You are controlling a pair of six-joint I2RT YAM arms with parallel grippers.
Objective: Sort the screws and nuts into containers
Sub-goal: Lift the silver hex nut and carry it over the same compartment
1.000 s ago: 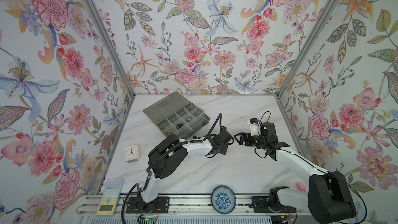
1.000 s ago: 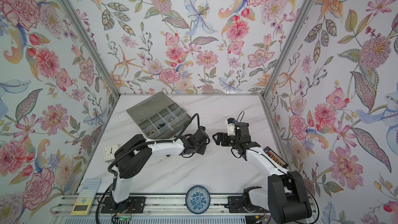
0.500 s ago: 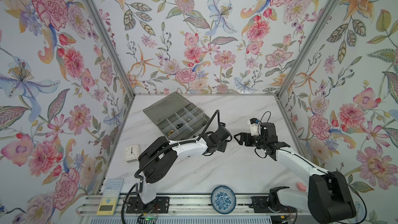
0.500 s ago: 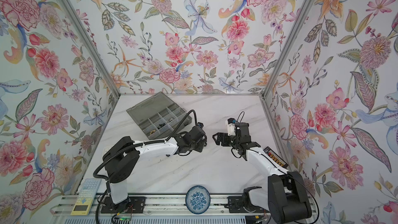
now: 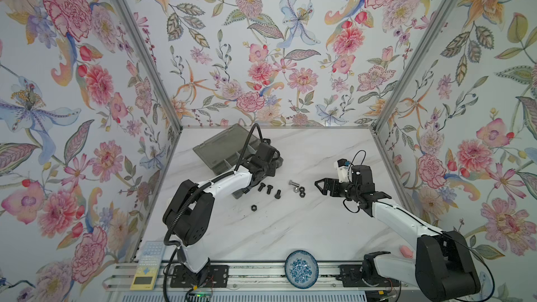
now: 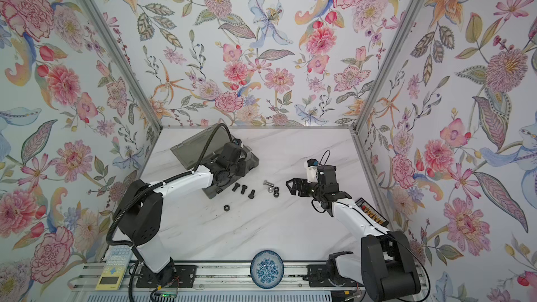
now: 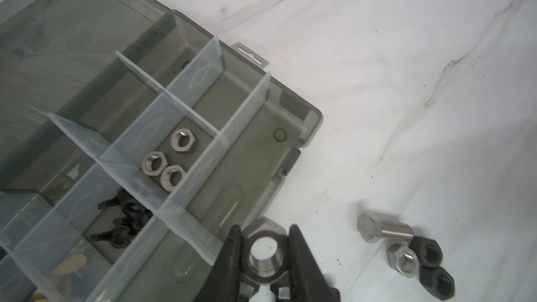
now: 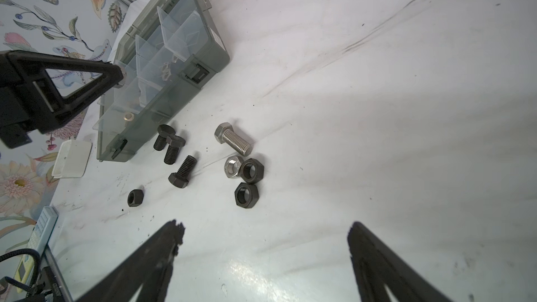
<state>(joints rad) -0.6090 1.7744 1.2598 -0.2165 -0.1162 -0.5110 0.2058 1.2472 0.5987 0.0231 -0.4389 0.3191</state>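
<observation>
NUT AT THE BOX, DROP PENDING

Left gripper [image 7: 264, 238]: nearly closed, clamped across the flats of a silver metal hex nut [image 7: 263, 260], bore facing the wrist camera. Poised at the latch-side wall of the smoky grey translucent plastic organizer box [image 7: 313, 119]. Box left of centre in both top views, lid open toward upper left. Exact cell beneath the nut: cannot tell.

Key relation: matching cell, holding three silver hex nuts [image 7: 167, 159], inward from the jaws toward the lid, past the long bare end compartment and one clear divider. Short inward carry, then release, judged likely. Risk: a bounce off a divider top into the black wing nuts [image 7: 122, 222] next door.

Right gripper [image 8: 266, 228]: jaws spread wide, nothing held, low over the bare white marble table [image 8: 377, 111], right of centre in both top views, aimed left. Nearer arm for the loose pile just below frame centre:
- silver hex-head bolt [image 8: 234, 140], long axis oblique to the jaw line, head away from the gripper
- three black hex-head bolts [image 8: 174, 151]
- one loose silver nut [image 8: 232, 165]
- three black hex nuts [image 8: 246, 195]

Writing: none legible. No brand or label made out on box or arms.
</observation>
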